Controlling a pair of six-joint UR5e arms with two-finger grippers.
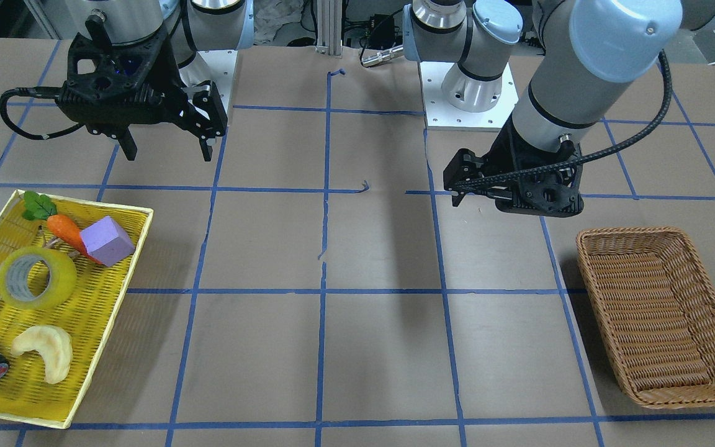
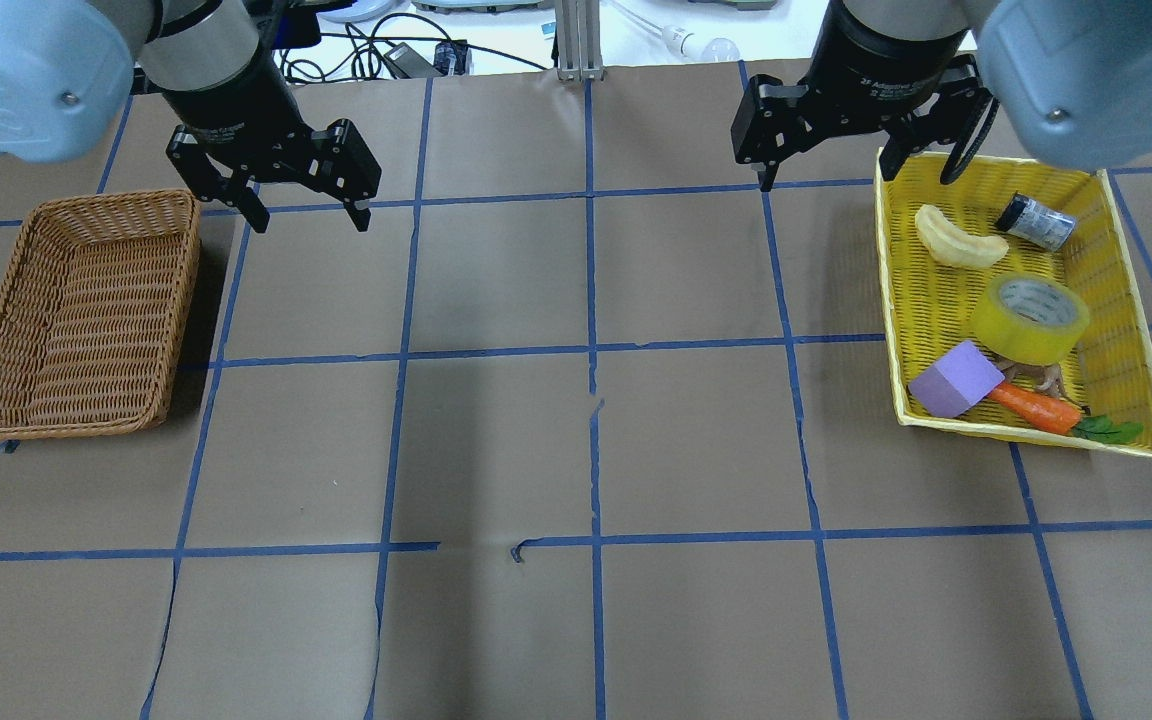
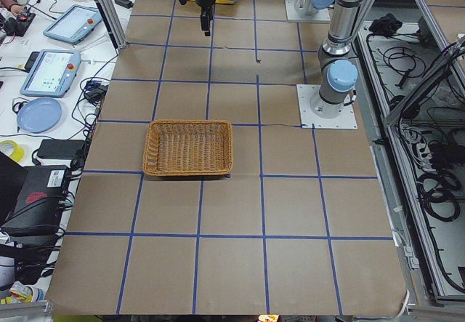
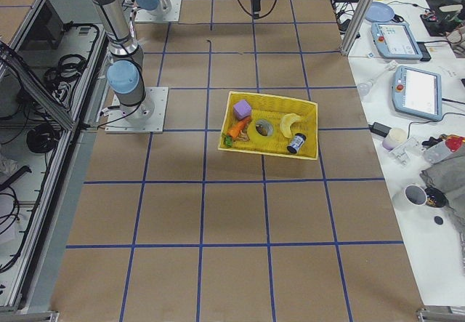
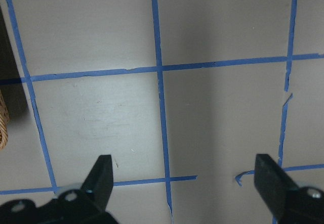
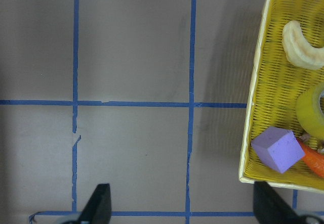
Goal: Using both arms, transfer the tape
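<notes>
The tape (image 2: 1028, 318), a wide yellow roll with a grey-white core, lies flat in the yellow tray (image 2: 888, 290) on the table's right side. It also shows in the front view (image 1: 38, 277) and, cut off by the frame edge, in the right wrist view (image 6: 311, 113). My right gripper (image 2: 826, 172) is open and empty, above the table beside the tray's near left corner, apart from the tape. My left gripper (image 2: 311, 218) is open and empty, above bare table next to the wicker basket (image 2: 76, 310). The left wrist view shows its fingers (image 5: 101, 176) spread over brown paper.
The tray also holds a purple block (image 2: 956, 378), a toy carrot (image 2: 1036, 408), a pale crescent piece (image 2: 956, 240) and a small dark cylinder (image 2: 1036, 220). The wicker basket is empty. Blue tape lines grid the brown table cover.
</notes>
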